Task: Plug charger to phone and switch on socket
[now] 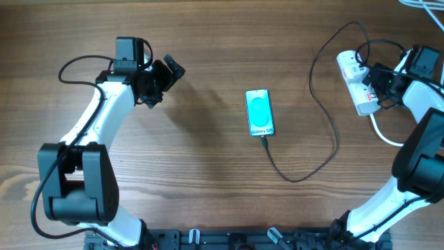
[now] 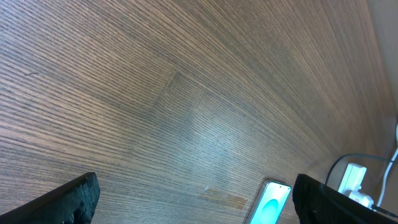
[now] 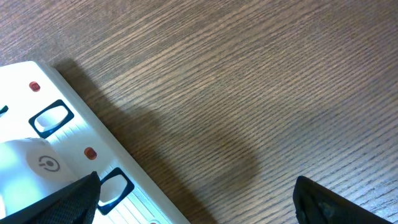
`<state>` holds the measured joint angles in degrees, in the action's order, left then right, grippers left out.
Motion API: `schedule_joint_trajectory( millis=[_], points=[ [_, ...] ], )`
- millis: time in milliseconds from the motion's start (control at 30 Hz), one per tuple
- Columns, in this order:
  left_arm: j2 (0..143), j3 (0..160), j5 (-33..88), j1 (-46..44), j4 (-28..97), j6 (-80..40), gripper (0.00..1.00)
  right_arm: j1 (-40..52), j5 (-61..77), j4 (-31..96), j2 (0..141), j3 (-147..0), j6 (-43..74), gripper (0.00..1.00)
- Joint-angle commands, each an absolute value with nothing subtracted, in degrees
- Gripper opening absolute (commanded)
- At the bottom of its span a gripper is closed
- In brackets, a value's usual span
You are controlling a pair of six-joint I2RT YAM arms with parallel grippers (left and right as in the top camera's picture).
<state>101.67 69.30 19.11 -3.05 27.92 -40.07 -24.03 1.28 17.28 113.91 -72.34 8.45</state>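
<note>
The socket runs off the left edge, the phone off the bottom

Charger tip at lit phone

You had a warm brown table with fine, dark, parallel wood grain. At its centre, the phone showed a teal-green screen with a darker oval and pale edges. The charger was a thin black line. At 2 o'clock, the socket was white with small red marks. Your left arm and right arm were white with black joints.
</note>
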Motion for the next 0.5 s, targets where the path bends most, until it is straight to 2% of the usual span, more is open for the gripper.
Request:
schedule_joint_trajectory(
  millis=[0,467],
  points=[
    [100.5,69.2,18.3,-2.9,27.9,-39.0,1.00,-23.8,0.2,15.9,115.0,-71.6,7.5,1.00],
    [100.5,69.2,18.3,-2.9,27.9,-39.0,1.00,-23.8,0.4,17.1,115.0,-71.5,7.5,1.00]
  ],
)
